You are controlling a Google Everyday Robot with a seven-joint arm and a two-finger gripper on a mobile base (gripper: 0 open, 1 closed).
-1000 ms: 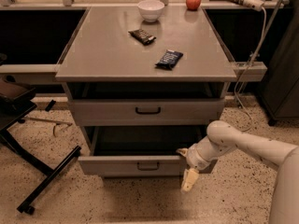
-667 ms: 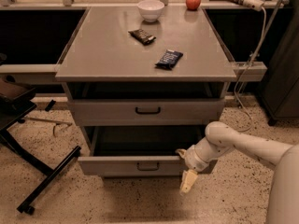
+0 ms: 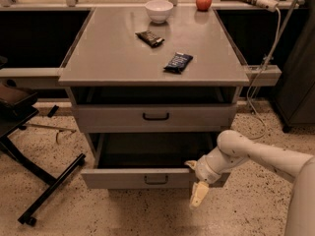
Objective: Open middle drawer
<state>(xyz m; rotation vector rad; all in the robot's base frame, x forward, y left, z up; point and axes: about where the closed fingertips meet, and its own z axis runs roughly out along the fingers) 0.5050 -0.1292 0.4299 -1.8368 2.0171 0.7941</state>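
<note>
The middle drawer (image 3: 123, 179) is the lower grey front with a small black loop handle (image 3: 156, 180). It stands pulled out, and its wide shallow tray (image 3: 152, 151) shows dark and empty behind the front. My gripper (image 3: 198, 188) is at the right end of that drawer front, to the right of the handle and not on it. My white arm (image 3: 261, 156) reaches in from the lower right. Above it is the taller grey drawer front (image 3: 113, 117) with its own black handle.
On the cabinet top (image 3: 108, 58) lie a white bowl (image 3: 159, 10), a red apple (image 3: 204, 1) and two dark snack packets (image 3: 149, 38) (image 3: 177, 62). A black chair base (image 3: 44, 186) stands on the speckled floor at the left. A white cable (image 3: 266, 63) hangs at the right.
</note>
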